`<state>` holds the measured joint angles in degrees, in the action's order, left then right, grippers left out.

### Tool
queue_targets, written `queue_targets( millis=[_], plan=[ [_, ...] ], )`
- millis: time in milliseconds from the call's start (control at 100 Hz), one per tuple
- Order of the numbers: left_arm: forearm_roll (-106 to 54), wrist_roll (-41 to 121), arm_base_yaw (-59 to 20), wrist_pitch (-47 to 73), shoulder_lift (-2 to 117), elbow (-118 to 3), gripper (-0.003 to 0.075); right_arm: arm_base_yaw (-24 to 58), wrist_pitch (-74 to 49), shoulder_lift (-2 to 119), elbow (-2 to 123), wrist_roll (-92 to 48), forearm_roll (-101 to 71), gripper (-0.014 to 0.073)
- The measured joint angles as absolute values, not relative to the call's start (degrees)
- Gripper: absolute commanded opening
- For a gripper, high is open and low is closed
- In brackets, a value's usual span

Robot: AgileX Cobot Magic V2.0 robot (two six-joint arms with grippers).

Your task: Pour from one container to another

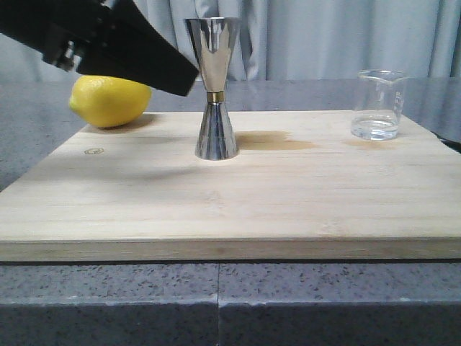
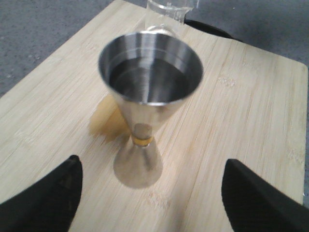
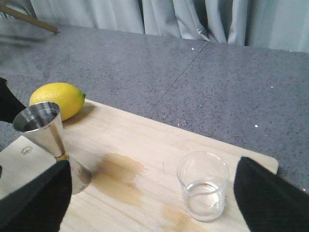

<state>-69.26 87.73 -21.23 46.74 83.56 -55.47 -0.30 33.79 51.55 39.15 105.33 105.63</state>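
steel jigger (image 1: 214, 86) upright near middle of wooden board (image 1: 230, 209), liquid visible in upper cup from left wrist view. glass beaker (image 1: 378, 104) upright toward board's right rear, well apart from jigger, small amount of clear liquid at bottom. lemon (image 1: 109, 99) at board's left rear corner. damp stain (image 1: 277, 140) on board just right of jigger base, fainter one near beaker. left end effector (image 2: 154, 193) apart, fingers straddling jigger base in wrist view, not touching it; in front view left arm (image 1: 108, 43) comes in from upper left, tip just beside jigger's upper cup, above lemon. right end effector (image 3: 154, 203) apart, fingers wide either side of frame, beaker between them but no contact, nothing gripped; not seen in front view. board on grey speckled surface (image 1: 230, 303), grey curtain (image 1: 310, 36) behind.
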Motion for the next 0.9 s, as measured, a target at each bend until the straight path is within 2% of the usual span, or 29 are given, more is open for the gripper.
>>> queue_targets(
  millis=[510,900],
  plan=[
    [-32.15,40.43,-10.69,49.71,57.97,-55.47,0.0547,-0.30,33.96,51.55,39.15,111.18,105.63,0.0617],
    [-7.83,13.81,-9.40,55.98,47.27,-55.56,0.0547,-0.30,33.96,51.55,39.15,114.97,105.63,0.0615]
  ],
)
